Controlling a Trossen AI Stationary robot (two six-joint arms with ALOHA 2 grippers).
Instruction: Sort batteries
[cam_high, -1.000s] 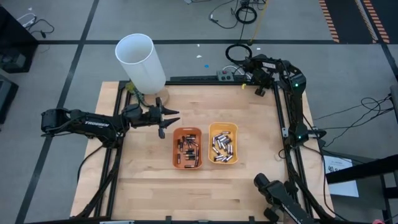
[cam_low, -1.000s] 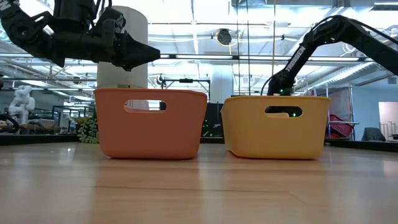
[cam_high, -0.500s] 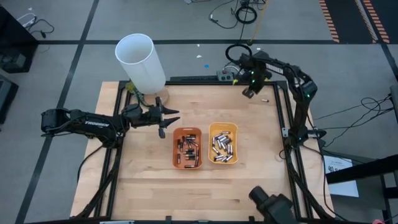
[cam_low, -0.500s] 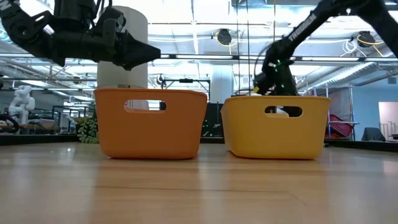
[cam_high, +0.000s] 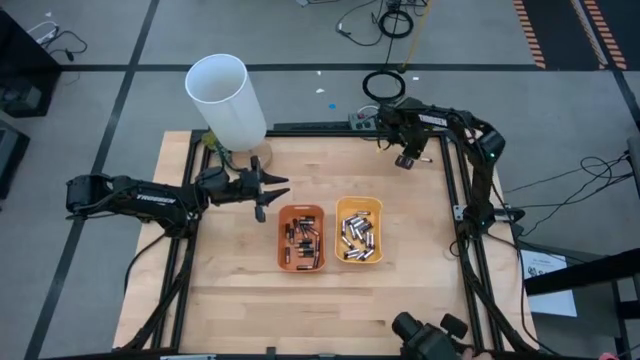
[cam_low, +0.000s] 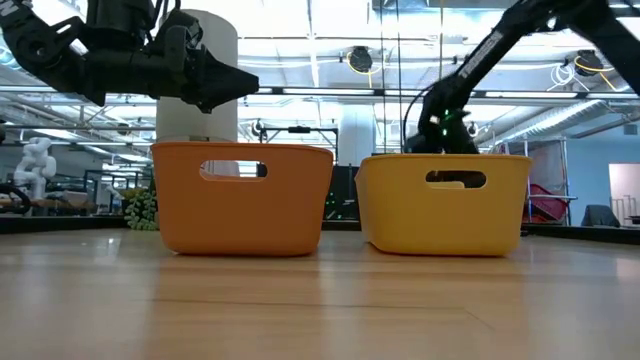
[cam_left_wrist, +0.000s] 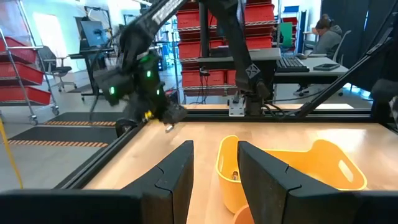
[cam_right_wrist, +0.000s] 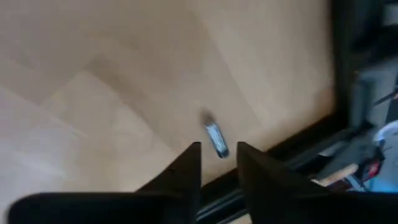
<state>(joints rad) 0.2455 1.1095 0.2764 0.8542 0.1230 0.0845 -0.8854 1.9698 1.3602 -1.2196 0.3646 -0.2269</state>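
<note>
- Right gripper hovers at the far right table edge, fingers parted, empty; one battery lies below.
- Left gripper hangs released beside the orange tray.
- Other batteries fill both trays.

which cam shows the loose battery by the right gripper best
The right wrist view: the loose battery lies on bare wood just beyond the right gripper. The high view shows it only small, beside that gripper at the far edge; the low and left wrist views don't show the battery clearly.

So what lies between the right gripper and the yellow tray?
Only bare wood tabletop, going by the high view: the right gripper hangs near the far edge, the yellow tray nearer.
</note>
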